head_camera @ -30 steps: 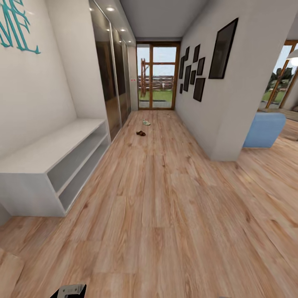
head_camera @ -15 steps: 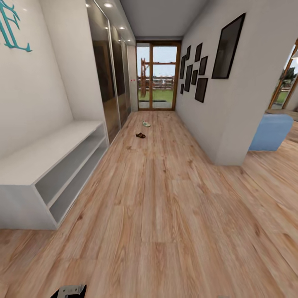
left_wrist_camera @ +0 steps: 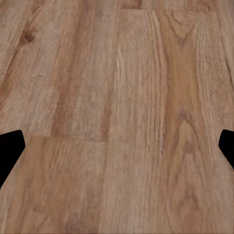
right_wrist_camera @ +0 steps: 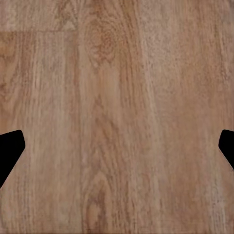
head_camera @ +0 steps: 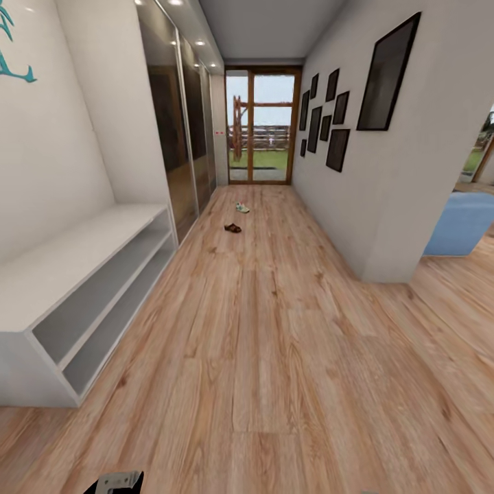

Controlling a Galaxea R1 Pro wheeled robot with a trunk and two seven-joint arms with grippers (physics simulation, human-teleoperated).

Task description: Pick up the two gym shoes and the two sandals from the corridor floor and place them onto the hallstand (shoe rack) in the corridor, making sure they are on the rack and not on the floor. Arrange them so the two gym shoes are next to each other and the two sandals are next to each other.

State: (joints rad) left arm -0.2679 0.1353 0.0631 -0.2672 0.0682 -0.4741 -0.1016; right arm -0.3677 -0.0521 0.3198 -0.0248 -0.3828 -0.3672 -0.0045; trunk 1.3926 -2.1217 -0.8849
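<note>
Sandal [head_camera: 232, 228], perhaps sneaker [head_camera: 241, 207], far down corridor floor [head_camera: 274, 357]

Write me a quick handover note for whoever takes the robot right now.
Left gripper: open, empty, over bare floor.
Right gripper: open, empty, over bare floor.
Things: one sneaker and one sandal lie far down the corridor floor, near the glass door. Shoe rack stands against the wall on the left, nothing on it that I can see.
Done: nothing placed.
Left: drive to the shoes, find the other two, rack all four in pairs.
</note>
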